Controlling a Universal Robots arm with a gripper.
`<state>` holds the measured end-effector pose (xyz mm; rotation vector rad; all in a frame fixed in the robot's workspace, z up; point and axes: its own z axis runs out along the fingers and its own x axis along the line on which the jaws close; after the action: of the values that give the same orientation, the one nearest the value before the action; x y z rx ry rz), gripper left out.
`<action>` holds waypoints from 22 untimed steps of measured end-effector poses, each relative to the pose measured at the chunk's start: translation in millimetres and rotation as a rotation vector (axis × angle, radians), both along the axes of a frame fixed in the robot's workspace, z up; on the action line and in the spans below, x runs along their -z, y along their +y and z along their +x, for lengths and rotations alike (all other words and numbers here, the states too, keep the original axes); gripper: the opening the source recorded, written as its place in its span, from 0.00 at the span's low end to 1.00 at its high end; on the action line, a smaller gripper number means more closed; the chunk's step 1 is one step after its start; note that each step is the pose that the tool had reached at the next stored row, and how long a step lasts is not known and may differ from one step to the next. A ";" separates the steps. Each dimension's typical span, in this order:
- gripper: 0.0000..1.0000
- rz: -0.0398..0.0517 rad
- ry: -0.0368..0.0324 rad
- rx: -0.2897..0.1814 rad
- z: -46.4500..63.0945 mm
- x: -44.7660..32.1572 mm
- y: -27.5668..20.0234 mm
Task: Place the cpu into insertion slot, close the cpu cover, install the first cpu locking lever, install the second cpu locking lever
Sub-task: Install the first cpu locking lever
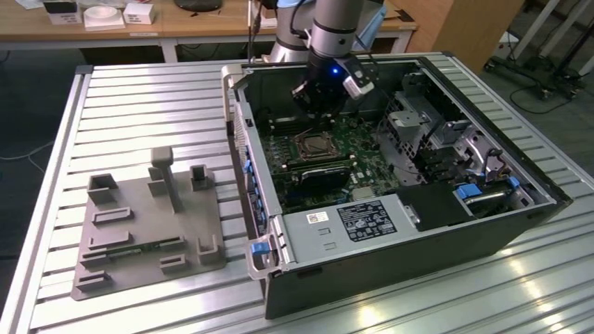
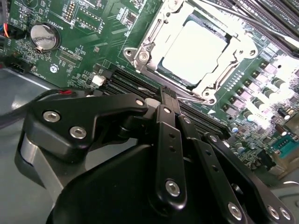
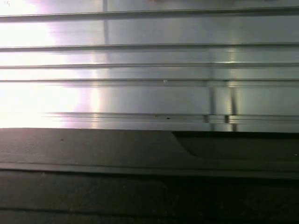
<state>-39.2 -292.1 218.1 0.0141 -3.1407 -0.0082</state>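
In the second wrist view the cpu [image 2: 194, 52] lies flat in the insertion slot [image 2: 140, 57], its pale metal top catching the light. The silver cpu cover [image 2: 232, 52] lies down around it as a frame. My gripper [image 2: 167, 93] hangs just short of the socket over the black memory slots, its black fingers [image 2: 169, 135] drawn together with nothing between them. In the exterior view the gripper [image 1: 320, 113] points down into the open computer case, right above the insertion slot [image 1: 314, 145] on the green board.
The open computer case [image 1: 519, 216] stands on a ribbed aluminium table [image 1: 139, 97], its walls enclosing the board. A grey fixture plate [image 1: 149, 229] with upright blocks lies at the exterior view's left. A coin battery [image 2: 43, 36] sits on the board. Black memory slots flank the socket.
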 end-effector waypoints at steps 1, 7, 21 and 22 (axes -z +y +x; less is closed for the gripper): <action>0.10 -0.0001 0.0000 0.000 0.7 0.4 0.0; 0.10 -0.0004 0.0002 0.000 6.2 2.7 0.1; 0.10 -0.0001 0.0005 0.000 10.2 13.1 1.9; 0.10 -0.0005 0.0007 0.000 10.2 14.5 2.1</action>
<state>-29.0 -290.0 203.6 0.0142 -3.1400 -0.0075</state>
